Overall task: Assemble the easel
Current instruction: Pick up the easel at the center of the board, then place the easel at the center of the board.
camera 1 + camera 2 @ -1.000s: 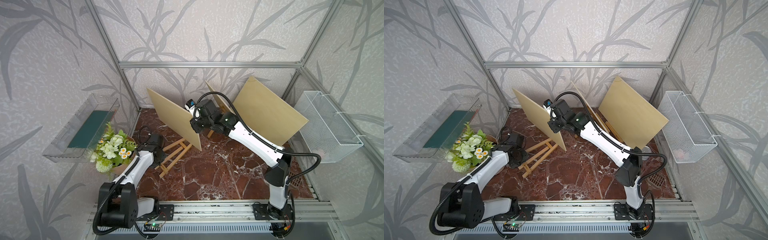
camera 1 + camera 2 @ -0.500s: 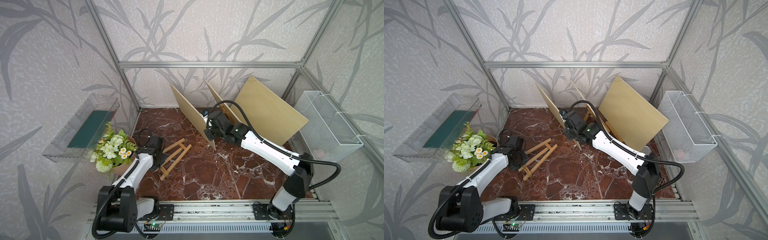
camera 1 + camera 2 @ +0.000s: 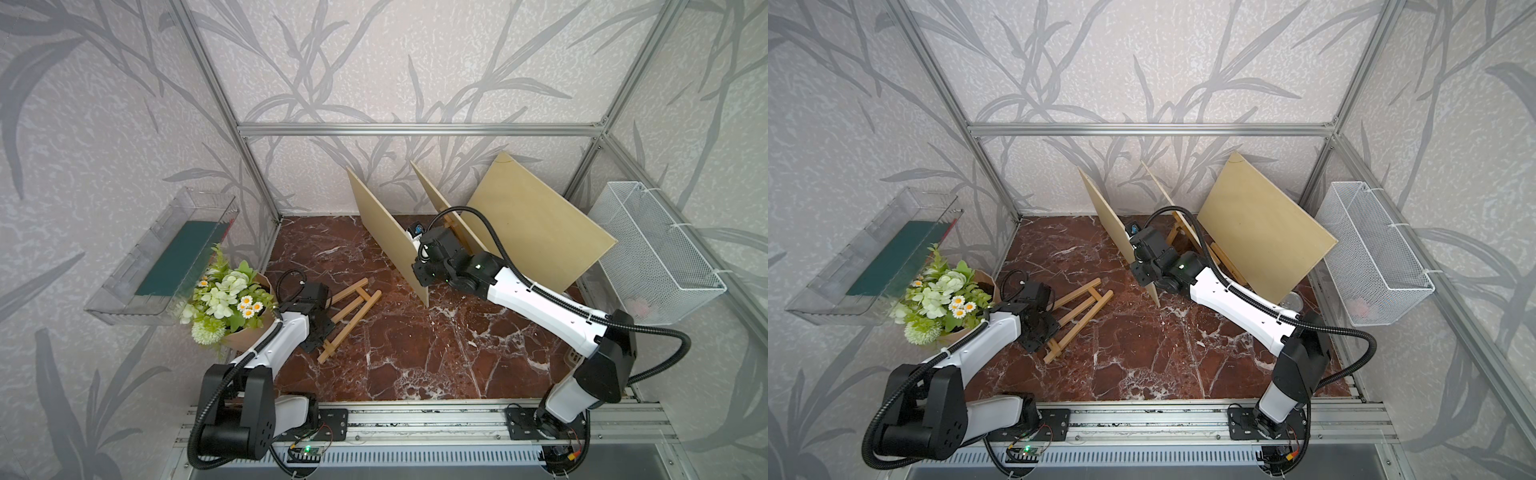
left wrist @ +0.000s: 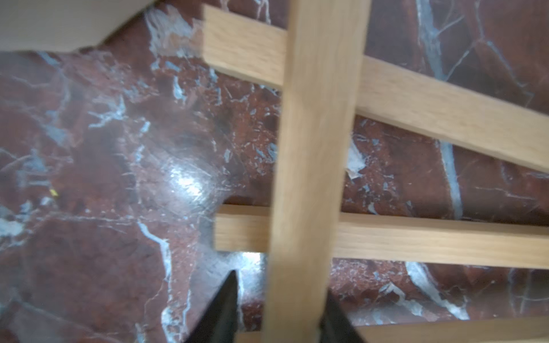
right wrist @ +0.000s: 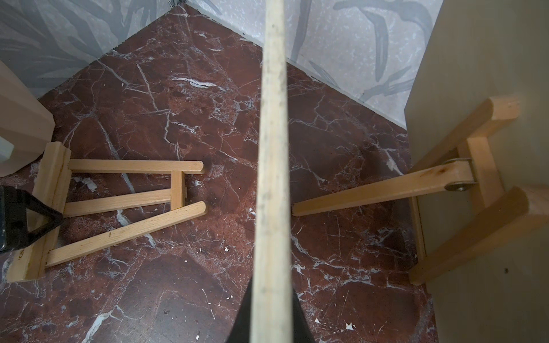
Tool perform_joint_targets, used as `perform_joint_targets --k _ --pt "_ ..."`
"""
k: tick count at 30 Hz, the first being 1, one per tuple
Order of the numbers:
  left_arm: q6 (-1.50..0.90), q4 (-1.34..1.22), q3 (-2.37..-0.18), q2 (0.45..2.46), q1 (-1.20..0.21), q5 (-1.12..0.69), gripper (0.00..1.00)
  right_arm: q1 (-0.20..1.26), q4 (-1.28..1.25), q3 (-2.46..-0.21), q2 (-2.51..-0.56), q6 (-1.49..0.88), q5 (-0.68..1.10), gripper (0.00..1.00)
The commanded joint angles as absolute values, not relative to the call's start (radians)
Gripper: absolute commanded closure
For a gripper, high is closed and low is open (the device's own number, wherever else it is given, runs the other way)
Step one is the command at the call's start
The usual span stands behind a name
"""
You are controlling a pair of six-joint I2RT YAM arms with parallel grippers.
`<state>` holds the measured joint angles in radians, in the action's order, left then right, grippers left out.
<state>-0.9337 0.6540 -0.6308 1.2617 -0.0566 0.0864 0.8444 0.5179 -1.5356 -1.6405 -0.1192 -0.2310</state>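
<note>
A small wooden easel [image 3: 349, 318] [image 3: 1077, 316] [image 5: 118, 196] lies flat on the marble floor at the left. My left gripper [image 3: 322, 334] [image 4: 282, 285] straddles its bottom crossbar [image 4: 309, 148], open, with a gap beside one finger and the other touching the wood. My right gripper [image 3: 415, 259] [image 5: 271, 297] is shut on a thin plywood board [image 3: 386, 232] [image 3: 1115, 224] [image 5: 271, 148], held upright on edge above the floor at mid-back, to the right of the easel.
A second easel [image 5: 445, 178] stands at the back carrying another board [image 3: 440, 208]. A large board [image 3: 536, 224] leans at the back right. Flowers [image 3: 224, 295] and a clear bin [image 3: 166, 257] are left; a wire basket [image 3: 652, 253] hangs right.
My right arm has shifted the board a little to the right, turning it slightly. My left gripper's jaws have widened on the crossbar.
</note>
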Motion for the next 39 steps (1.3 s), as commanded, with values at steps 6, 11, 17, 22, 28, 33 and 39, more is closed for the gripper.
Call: perform_joint_targets --k 6,11,17,22,28,33,39 --pt "-0.953 0.664 -0.720 1.278 -0.055 0.072 0.98 0.840 0.460 -1.556 -1.596 -0.109 -0.158 1.00" --pt "-0.924 0.704 -0.862 1.193 -0.055 0.032 1.00 0.804 0.462 -1.545 -1.581 -0.113 -0.094 1.00" --pt "-0.895 0.668 -0.977 1.129 -0.054 -0.049 1.00 0.787 0.460 -1.531 -1.569 -0.093 -0.071 1.00" --pt "-0.900 0.519 -0.955 1.137 -0.055 -0.155 1.00 0.761 0.450 -1.526 -1.557 -0.082 -0.037 1.00" --pt "-0.929 0.155 -0.821 1.206 -0.055 -0.263 1.00 0.759 0.472 -1.531 -1.548 -0.040 -0.022 1.00" --pt "-0.889 -0.036 -0.782 1.256 -0.061 -0.380 1.00 0.759 0.490 -1.529 -1.533 -0.014 -0.015 1.00" --pt "-0.815 -0.058 -0.726 1.268 -0.060 -0.448 1.00 0.761 0.514 -1.541 -1.535 0.000 -0.023 1.00"
